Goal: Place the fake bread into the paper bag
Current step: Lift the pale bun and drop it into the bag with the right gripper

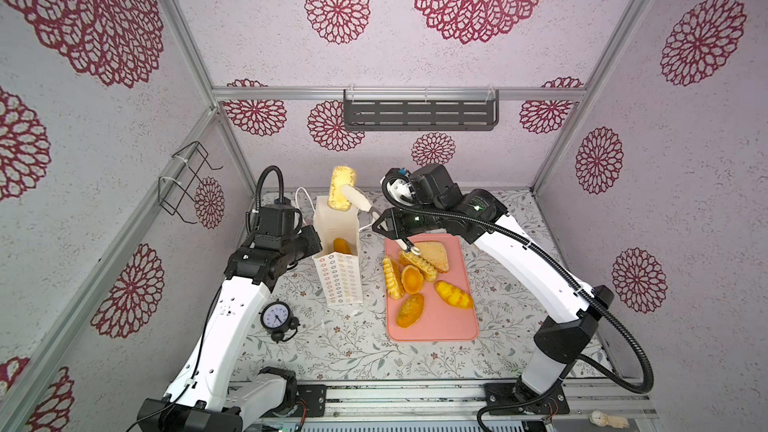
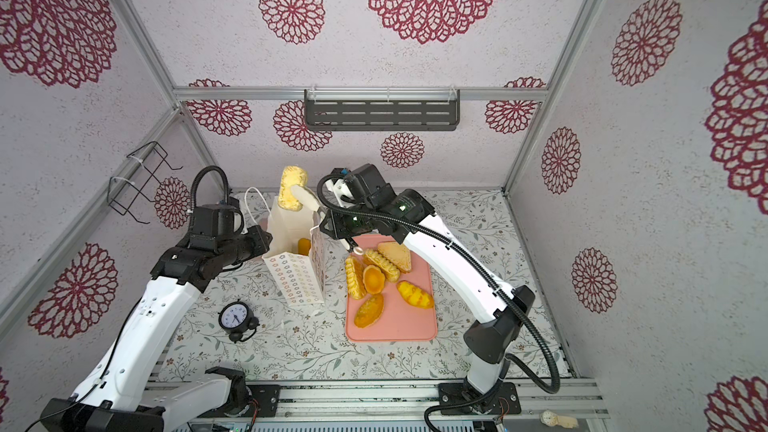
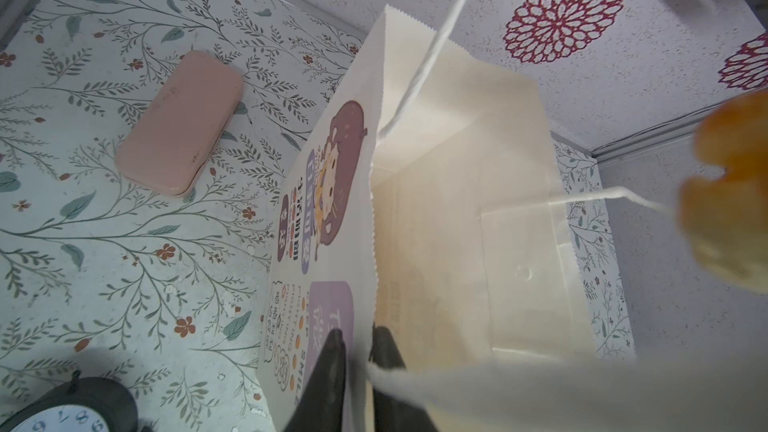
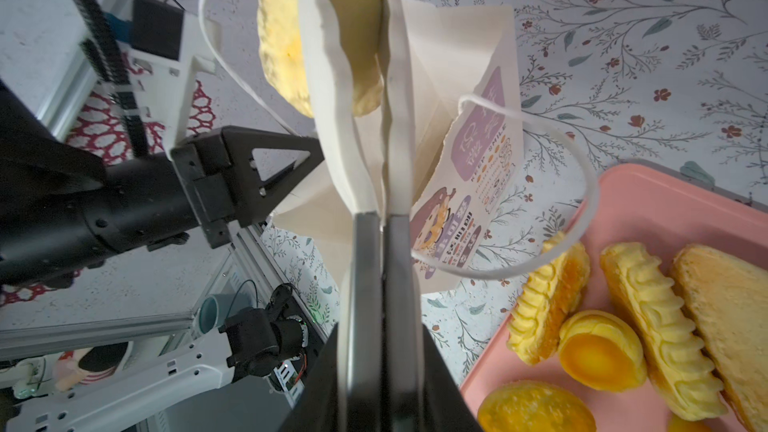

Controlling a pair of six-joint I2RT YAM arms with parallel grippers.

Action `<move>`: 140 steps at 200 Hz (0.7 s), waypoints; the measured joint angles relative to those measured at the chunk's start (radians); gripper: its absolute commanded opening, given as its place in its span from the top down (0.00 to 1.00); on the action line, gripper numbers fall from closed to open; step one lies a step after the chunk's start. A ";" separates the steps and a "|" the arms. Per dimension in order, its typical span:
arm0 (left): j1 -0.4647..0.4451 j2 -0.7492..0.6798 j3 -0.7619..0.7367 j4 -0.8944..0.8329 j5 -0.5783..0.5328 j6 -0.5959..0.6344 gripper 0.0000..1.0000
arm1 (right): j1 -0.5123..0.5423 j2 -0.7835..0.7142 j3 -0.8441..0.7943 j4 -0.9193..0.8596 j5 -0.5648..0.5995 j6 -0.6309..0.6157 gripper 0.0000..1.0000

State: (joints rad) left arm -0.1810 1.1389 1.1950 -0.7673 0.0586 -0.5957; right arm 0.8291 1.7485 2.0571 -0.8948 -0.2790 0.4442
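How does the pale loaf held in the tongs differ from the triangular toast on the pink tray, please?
The loaf is pale yellow, long and rounded; the toast is browner, flat and triangular. The loaf hangs upright, pinched in the tongs above the paper bag; the toast lies on the pink tray. Both are outside the bag.

A black alarm clock [image 1: 276, 317] stands on the floral tabletop [image 1: 353, 351], well apart from the pink tray [image 1: 440, 322].

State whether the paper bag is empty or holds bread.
Not empty: in both top views, one orange bread lies inside the open, upright paper bag.
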 measured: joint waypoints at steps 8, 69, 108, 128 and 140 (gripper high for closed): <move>0.000 0.000 0.000 0.000 0.000 0.000 0.85 | 0.003 0.006 0.000 -0.017 0.008 -0.007 0.79; 0.000 -0.006 0.000 0.000 0.000 0.000 0.87 | 0.013 0.024 0.000 -0.101 0.040 -0.047 0.61; 0.000 -0.008 0.000 -0.001 -0.003 0.000 0.88 | 0.015 0.024 0.000 -0.098 0.042 -0.059 0.55; 0.000 -0.008 0.000 -0.003 -0.007 0.001 0.89 | 0.016 0.024 0.000 -0.098 0.046 -0.059 0.56; 0.000 -0.007 0.002 -0.006 -0.011 0.002 0.89 | 0.016 0.024 0.000 -0.097 0.057 -0.059 0.57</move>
State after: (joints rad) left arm -0.1810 1.1316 1.1973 -0.7738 0.0479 -0.5938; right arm 0.8448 1.7725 2.0571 -0.9913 -0.2218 0.3851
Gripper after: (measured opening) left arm 0.111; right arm 0.436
